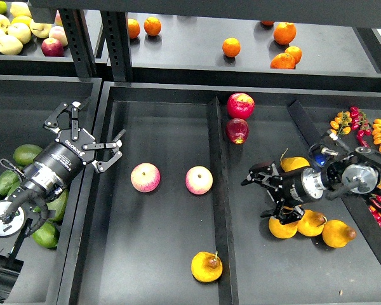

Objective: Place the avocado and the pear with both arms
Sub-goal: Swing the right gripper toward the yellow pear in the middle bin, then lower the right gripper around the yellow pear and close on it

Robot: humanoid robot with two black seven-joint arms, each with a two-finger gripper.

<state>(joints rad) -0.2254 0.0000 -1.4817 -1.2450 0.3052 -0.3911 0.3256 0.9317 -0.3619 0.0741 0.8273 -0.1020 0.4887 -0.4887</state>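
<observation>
A yellow-orange pear (pixel 206 267) with a short brown stem lies alone at the front of the middle tray (pixel 165 127). Several more pears (pixel 312 223) lie in a pile in the right tray, one (pixel 294 163) behind my right arm. Green oval avocados (pixel 26 154) lie in the left bin, partly hidden by my left arm. My left gripper (pixel 113 152) is open and empty over the middle tray's left edge, left of a pink-red apple (pixel 145 177). My right gripper (pixel 257 198) is open and empty, just left of and above the pear pile.
A second pink-red apple (pixel 199 180) lies mid-tray. Two dark red apples (pixel 239 117) sit by the divider (pixel 219 190). Oranges (pixel 231 47) and pale apples (pixel 9 32) lie on the back shelf. Small red and orange fruits (pixel 362 127) lie at the far right.
</observation>
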